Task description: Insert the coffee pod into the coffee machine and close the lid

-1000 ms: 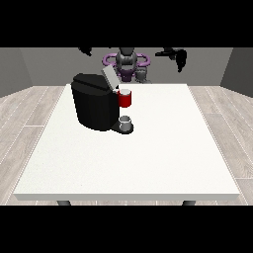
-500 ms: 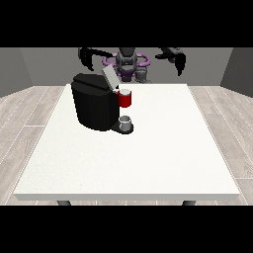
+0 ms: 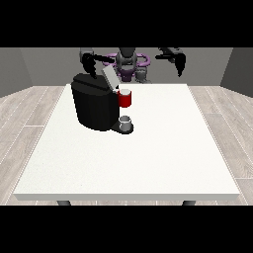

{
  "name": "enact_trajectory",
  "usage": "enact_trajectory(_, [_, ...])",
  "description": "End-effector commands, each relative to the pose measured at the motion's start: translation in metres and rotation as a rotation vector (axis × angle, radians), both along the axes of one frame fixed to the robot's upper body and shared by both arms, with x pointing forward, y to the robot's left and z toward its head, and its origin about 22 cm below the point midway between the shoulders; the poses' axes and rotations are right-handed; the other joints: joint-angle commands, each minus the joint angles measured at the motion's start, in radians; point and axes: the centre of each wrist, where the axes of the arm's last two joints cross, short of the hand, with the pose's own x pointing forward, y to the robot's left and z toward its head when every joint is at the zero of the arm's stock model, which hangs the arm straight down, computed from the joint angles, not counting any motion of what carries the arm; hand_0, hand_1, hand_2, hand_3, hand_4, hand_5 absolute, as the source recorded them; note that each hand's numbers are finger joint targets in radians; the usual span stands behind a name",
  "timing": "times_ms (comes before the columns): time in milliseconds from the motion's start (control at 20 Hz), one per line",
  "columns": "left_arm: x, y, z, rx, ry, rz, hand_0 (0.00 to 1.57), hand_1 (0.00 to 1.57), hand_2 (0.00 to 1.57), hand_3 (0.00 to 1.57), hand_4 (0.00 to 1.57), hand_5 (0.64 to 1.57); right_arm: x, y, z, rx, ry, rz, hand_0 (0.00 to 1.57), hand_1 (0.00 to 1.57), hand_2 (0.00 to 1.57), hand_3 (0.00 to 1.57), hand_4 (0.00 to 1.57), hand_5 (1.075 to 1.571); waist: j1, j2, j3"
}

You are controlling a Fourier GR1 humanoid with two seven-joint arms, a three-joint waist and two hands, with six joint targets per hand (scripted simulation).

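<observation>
Coffee machine [image 3: 96, 106] on the table [image 3: 148, 148], lid [image 3: 109, 77] tilted up.
The hand at the view's left [image 3: 90, 65] hangs just above the machine, holding nothing; whether its fingers are curled I cannot tell.

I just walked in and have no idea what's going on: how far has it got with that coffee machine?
Well along, by the look of it. The coffee machine stands with its lid tilted open and a red part at its front; a small cup sits below. Neither the hand at the view's left nor the hand at the view's right touches anything. Whether the pod is in, I can't tell; closing the lid remains.
</observation>
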Motion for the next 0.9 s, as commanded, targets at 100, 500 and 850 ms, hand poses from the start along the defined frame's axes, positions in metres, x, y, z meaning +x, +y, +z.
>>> enact_trajectory(100, [-0.001, 0.009, 0.014, 0.015, -0.072, 0.024, 0.00, 0.00, 0.00, 0.00, 0.00, 1.571, 0.020, 0.012, 0.013, -0.037, -0.070, 0.033, 0.00, 0.00, 0.00, 0.00, 0.00, 1.571, -0.004, 0.074, -0.0002])
enact_trajectory(500, [0.003, 0.006, 0.029, 0.014, -0.077, 0.025, 0.00, 0.00, 0.00, 0.00, 0.12, 1.571, 0.036, 0.035, 0.029, -0.057, -0.061, 0.058, 0.00, 0.00, 0.00, 0.00, 0.00, 1.571, -0.008, 0.078, -0.0002])
enact_trajectory(850, [0.005, 0.005, 0.027, 0.027, -0.100, 0.038, 0.00, 0.00, 0.00, 0.00, 0.00, 1.571, 0.045, 0.050, 0.041, -0.071, -0.088, 0.080, 0.00, 0.00, 0.00, 0.00, 0.00, 1.571, 0.002, 0.122, -0.0002])
